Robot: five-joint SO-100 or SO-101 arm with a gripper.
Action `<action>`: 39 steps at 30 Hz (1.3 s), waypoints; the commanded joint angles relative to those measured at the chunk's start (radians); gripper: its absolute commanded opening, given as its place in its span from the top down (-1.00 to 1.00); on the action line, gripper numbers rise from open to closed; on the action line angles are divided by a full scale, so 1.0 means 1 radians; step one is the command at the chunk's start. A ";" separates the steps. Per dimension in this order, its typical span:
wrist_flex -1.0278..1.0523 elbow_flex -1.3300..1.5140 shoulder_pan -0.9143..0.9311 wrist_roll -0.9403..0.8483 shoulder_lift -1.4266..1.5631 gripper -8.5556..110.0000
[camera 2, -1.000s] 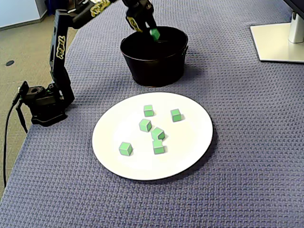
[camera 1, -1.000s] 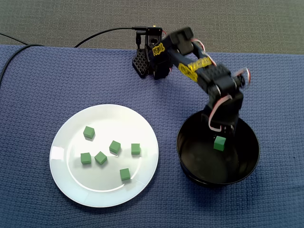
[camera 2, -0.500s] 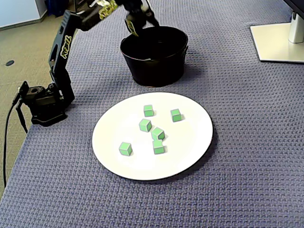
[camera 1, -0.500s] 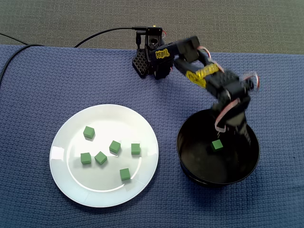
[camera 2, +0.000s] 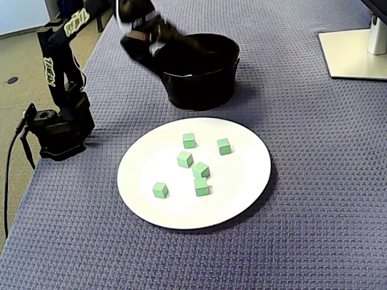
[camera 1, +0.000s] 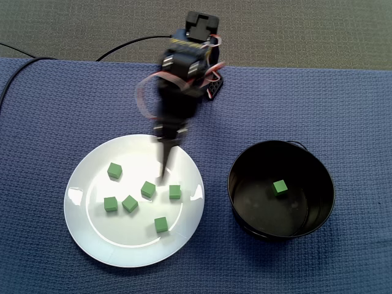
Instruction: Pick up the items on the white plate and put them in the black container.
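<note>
Blurred gripper (camera 1: 164, 166) is hovering over the white plate (camera 1: 98, 233), its jaw state unclear. Only a fixed view is showing the green cube (camera 1: 280, 187) inside the black container (camera 1: 245, 214).

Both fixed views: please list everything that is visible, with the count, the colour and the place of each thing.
white plate: one, white, on the cloth
black container: one, black, beside the plate
green cubes: six, green, on the plate
green cube: one, green, inside the container
cloth: one, blue, covers the table
cable: one, black, leads to the arm's base
stand base: one, white, at the cloth's corner
arm: one, black, over the plate
fingers: blurred, above the plate
</note>
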 commanded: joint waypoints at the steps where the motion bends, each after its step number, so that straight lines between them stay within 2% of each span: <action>1: -0.055 0.080 0.067 0.032 -0.087 0.20; 12: -0.064 0.176 -0.064 -0.021 -0.402 0.25; 18: -0.124 0.201 -0.095 -0.069 -0.465 0.27; 23: -0.149 0.207 -0.106 -0.091 -0.483 0.43; 26: -0.155 0.207 -0.117 -0.092 -0.488 0.64; 30: -0.164 0.212 -0.126 -0.086 -0.488 0.83; 39: -0.120 0.135 -0.114 -0.120 -0.413 0.86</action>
